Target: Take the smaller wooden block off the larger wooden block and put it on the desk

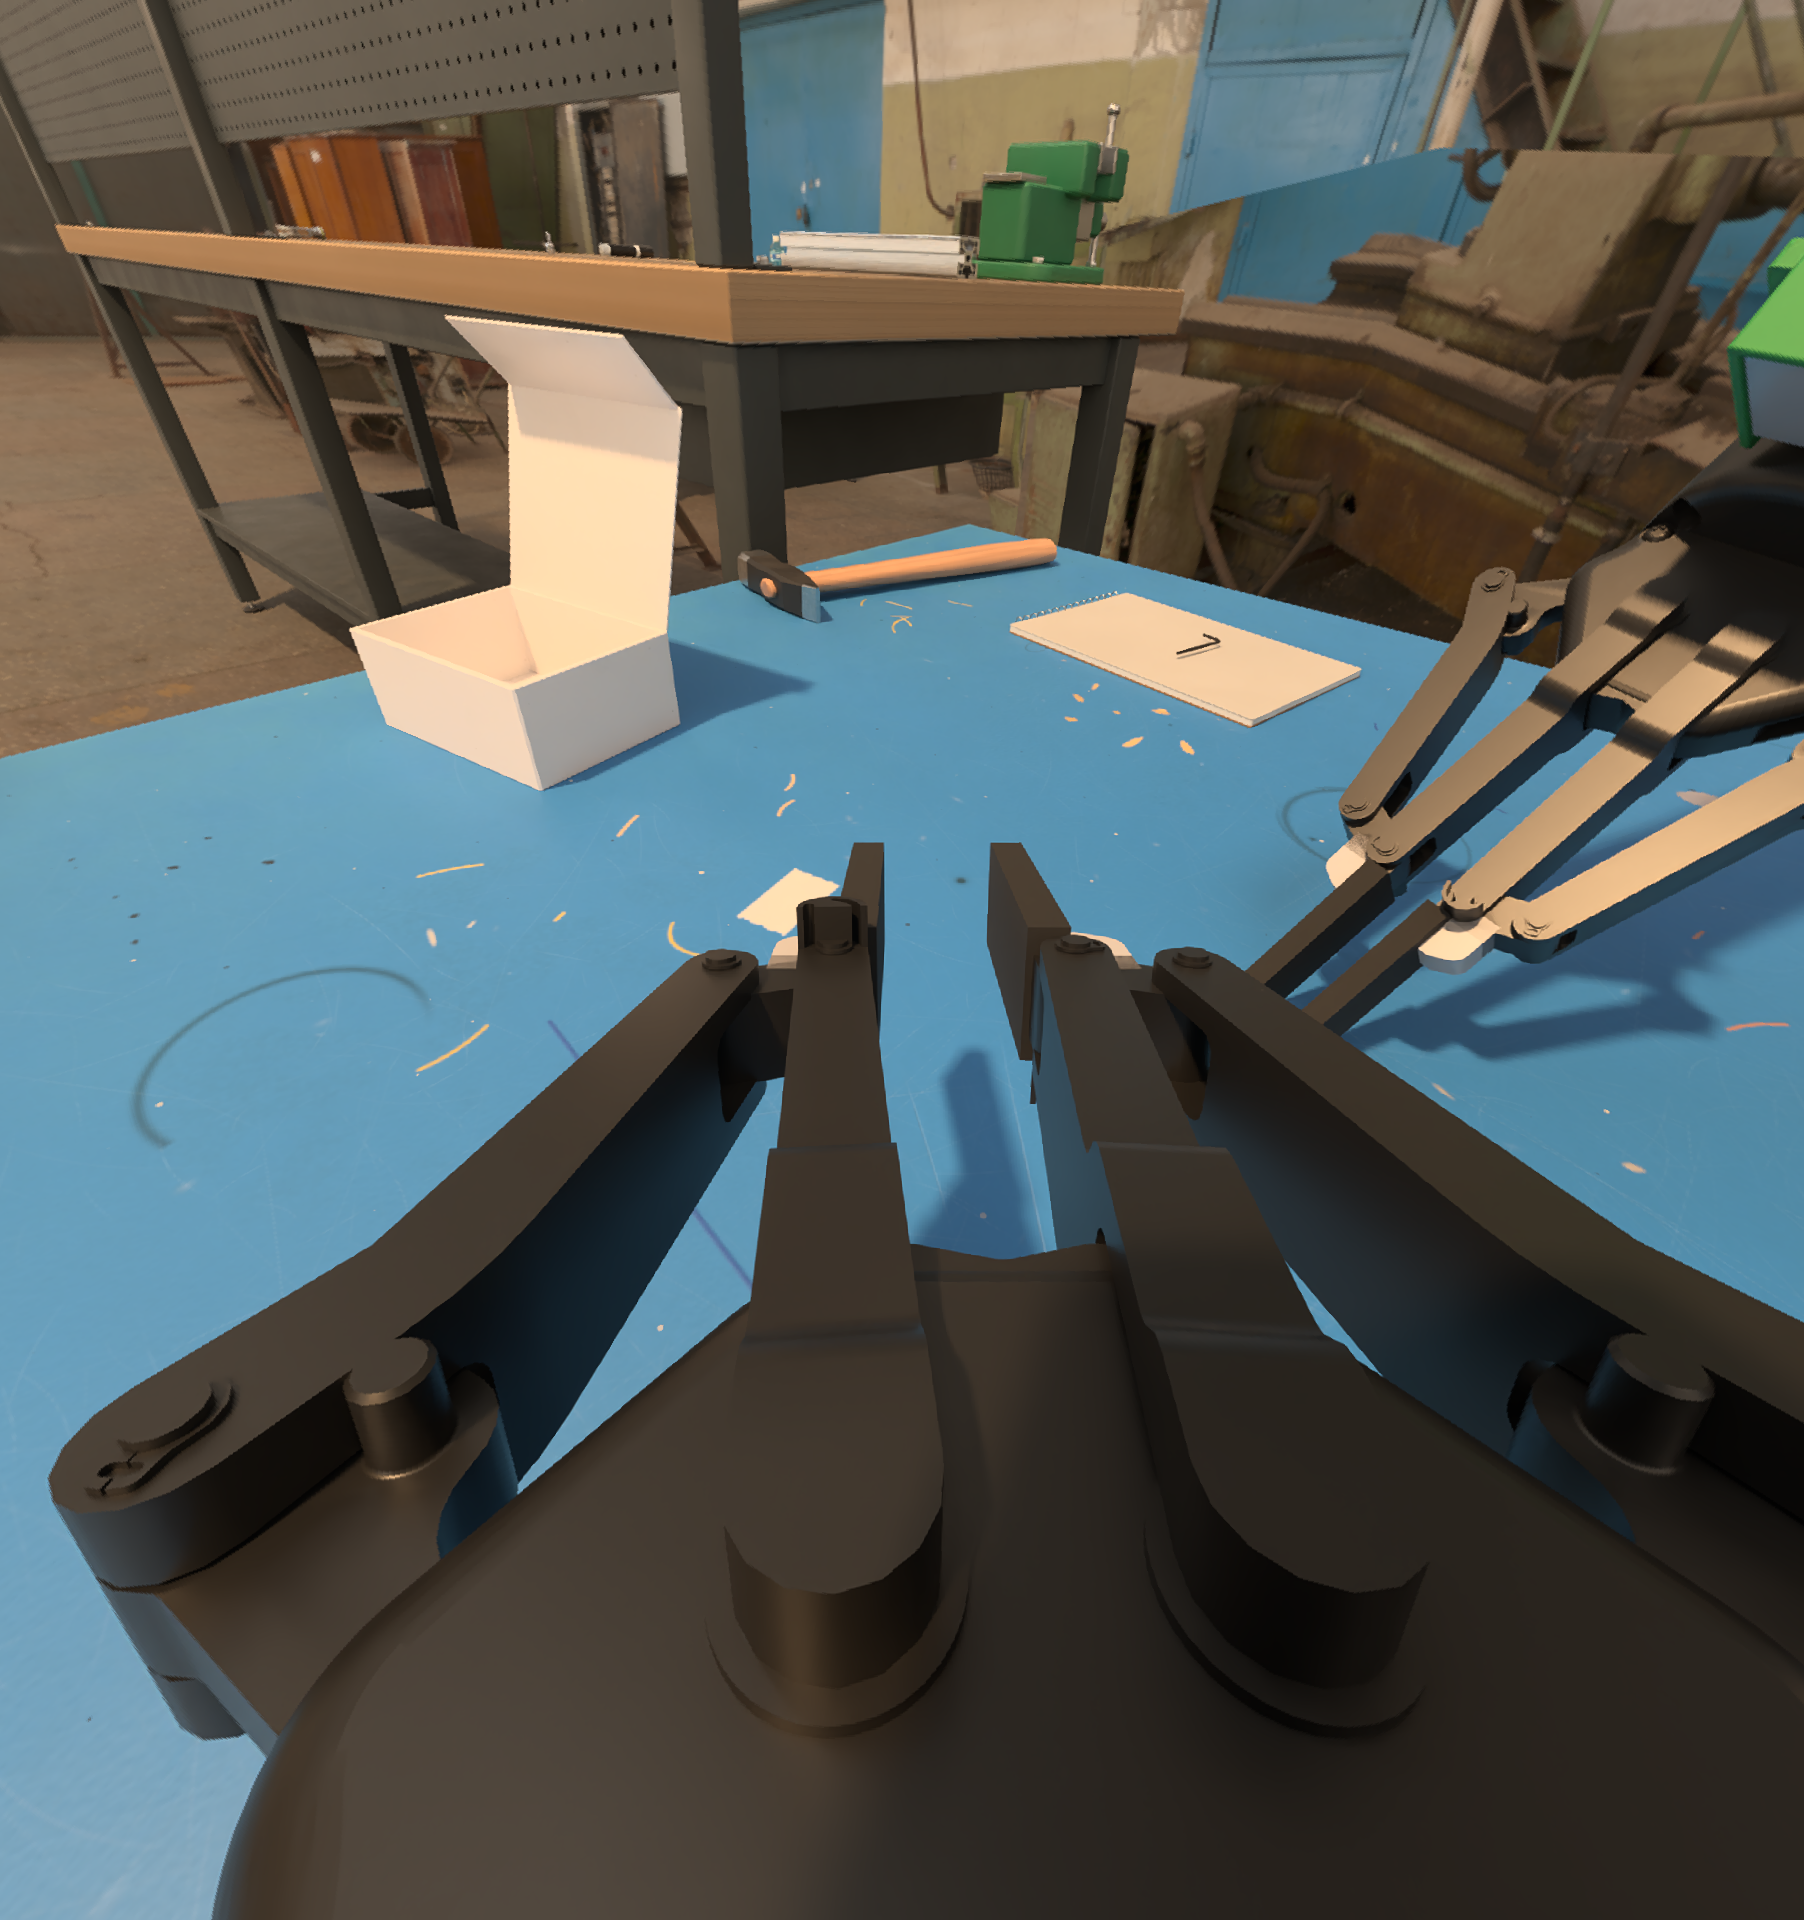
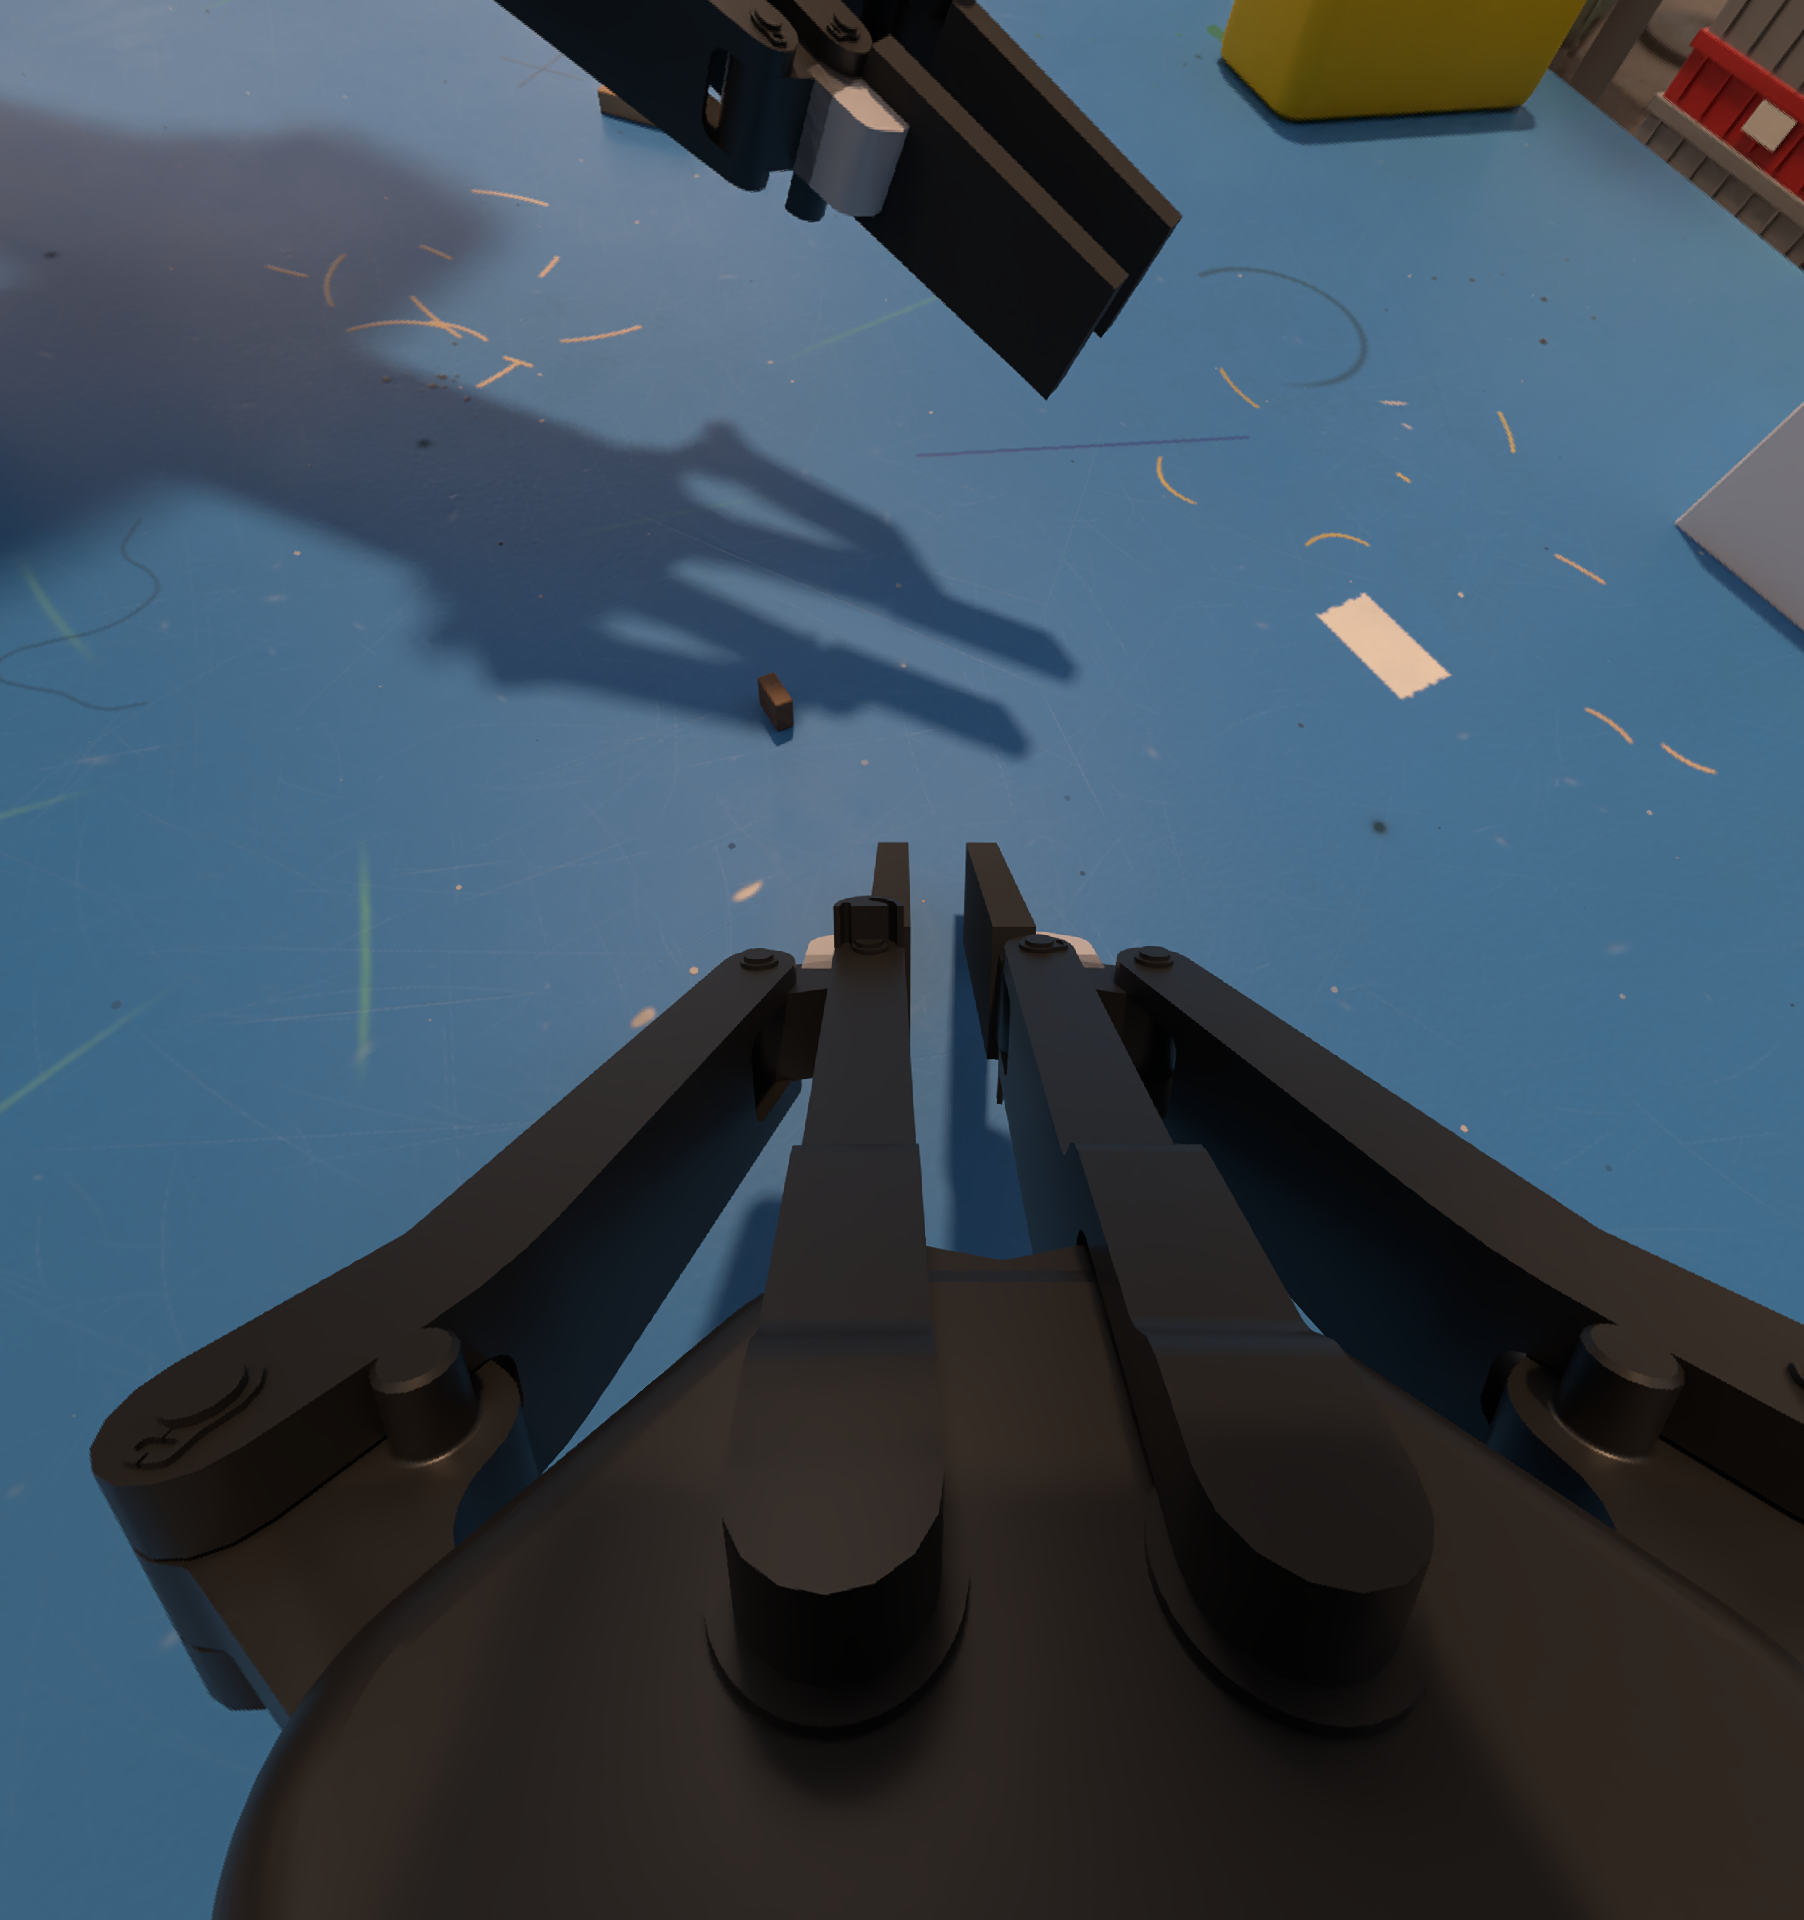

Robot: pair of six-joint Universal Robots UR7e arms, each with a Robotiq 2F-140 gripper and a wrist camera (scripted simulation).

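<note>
A tiny brown wooden block (image 2: 775, 701) lies alone on the blue desk (image 2: 254, 883), ahead and slightly left of my right gripper (image 2: 936, 878). That gripper hovers above the desk, its jaws nearly together with a thin gap, holding nothing. My left gripper (image 1: 936, 883) is also nearly closed and empty. It shows from the side at the top of the right wrist view (image 2: 1074, 312). A tan wooden corner (image 2: 623, 104), possibly the larger block, peeks out behind it. The right gripper also shows at the right of the left wrist view (image 1: 1298, 1003).
An open white box (image 1: 524, 696) stands at the far left. A hammer (image 1: 898, 571) and a notepad (image 1: 1184, 655) lie near the far edge. A yellow container (image 2: 1386, 52) and a white tape strip (image 2: 1381, 644) are on the desk.
</note>
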